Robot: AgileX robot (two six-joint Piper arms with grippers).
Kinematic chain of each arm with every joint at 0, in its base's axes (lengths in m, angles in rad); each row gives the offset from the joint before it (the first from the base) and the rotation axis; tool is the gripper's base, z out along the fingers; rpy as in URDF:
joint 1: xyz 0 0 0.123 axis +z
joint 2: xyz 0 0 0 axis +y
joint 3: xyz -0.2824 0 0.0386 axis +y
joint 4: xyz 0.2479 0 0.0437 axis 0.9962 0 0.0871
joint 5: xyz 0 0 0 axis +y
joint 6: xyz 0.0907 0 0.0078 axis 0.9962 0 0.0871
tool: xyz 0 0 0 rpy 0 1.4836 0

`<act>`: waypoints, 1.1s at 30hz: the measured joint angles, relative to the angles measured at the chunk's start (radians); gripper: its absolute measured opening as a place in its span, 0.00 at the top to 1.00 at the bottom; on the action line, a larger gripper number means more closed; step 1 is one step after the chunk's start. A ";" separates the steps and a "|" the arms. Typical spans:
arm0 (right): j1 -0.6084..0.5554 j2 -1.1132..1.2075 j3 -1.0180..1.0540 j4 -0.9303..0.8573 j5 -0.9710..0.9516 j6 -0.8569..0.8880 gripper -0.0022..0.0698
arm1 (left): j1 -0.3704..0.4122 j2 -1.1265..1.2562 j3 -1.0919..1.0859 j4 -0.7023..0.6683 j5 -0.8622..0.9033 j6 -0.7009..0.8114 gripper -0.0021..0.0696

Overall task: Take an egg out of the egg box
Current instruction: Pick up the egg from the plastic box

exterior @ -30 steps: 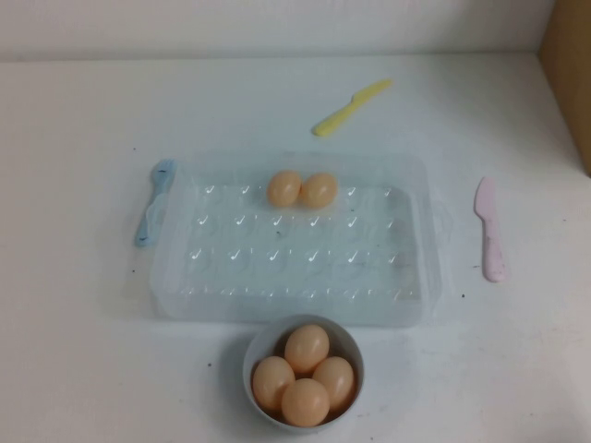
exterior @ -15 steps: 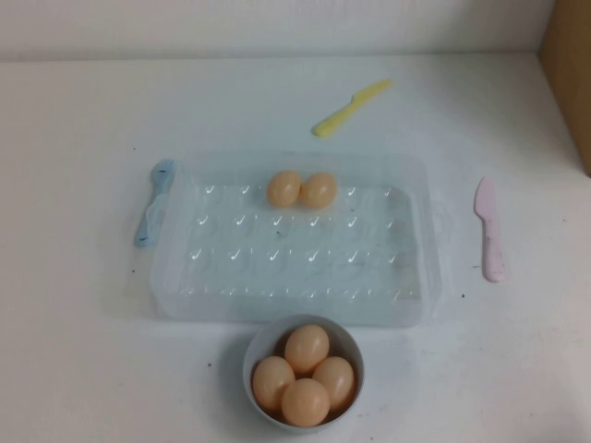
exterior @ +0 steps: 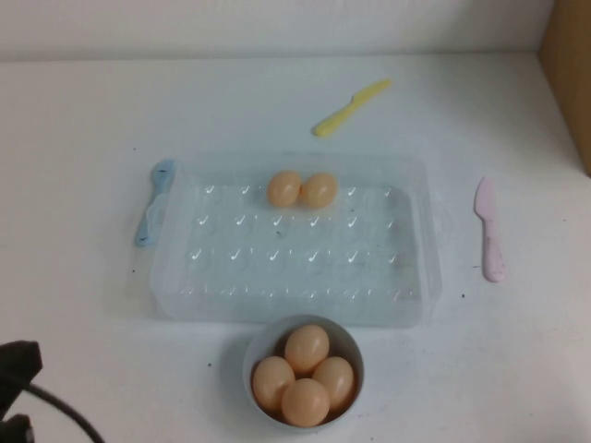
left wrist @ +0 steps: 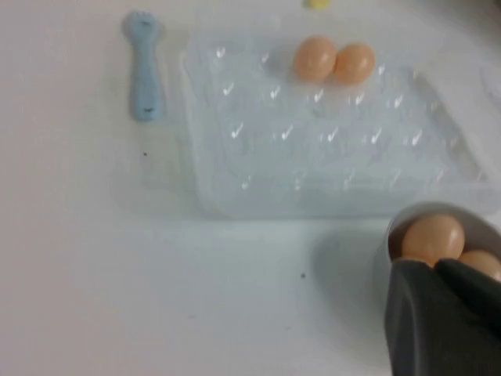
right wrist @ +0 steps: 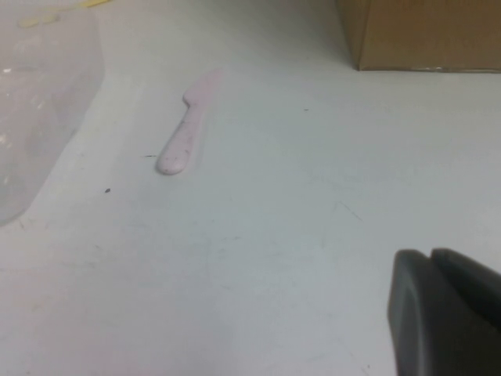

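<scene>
The clear egg box [exterior: 185, 277] lies mid-table with two peach-tan eggs side by side in its far row, the left egg [exterior: 284, 188] and the right egg [exterior: 319, 190]. They also show in the left wrist view [left wrist: 315, 59]. My left gripper [left wrist: 433, 265] is shut and empty, near the table's front left, well short of the box; part of its arm [exterior: 17, 365] shows in the high view. My right gripper [right wrist: 430, 254] is shut and empty over bare table right of the box, out of the high view.
A pale bowl [exterior: 343, 338] holding several eggs stands just in front of the box. A blue utensil [exterior: 153, 201] lies at the box's left, a pink knife [exterior: 489, 229] at its right, a yellow knife [exterior: 349, 107] behind it. A cardboard box [exterior: 572, 74] stands at the far right.
My left arm has come into the high view at the bottom left corner. The eggs, box and bowl have not moved.
</scene>
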 joint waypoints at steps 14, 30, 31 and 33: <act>0.000 0.000 0.000 0.000 0.002 0.000 0.99 | -0.126 0.699 -0.617 0.172 0.371 0.160 0.98; 0.000 0.000 0.000 0.000 0.002 0.000 0.99 | -0.453 1.359 -1.248 0.345 0.437 0.154 0.98; 0.000 0.000 0.000 0.000 0.002 0.000 0.99 | -0.460 1.391 -1.276 0.360 0.437 0.154 0.98; 0.000 0.000 0.000 0.000 0.002 0.000 0.99 | -0.476 1.465 -1.337 0.390 0.437 0.157 0.97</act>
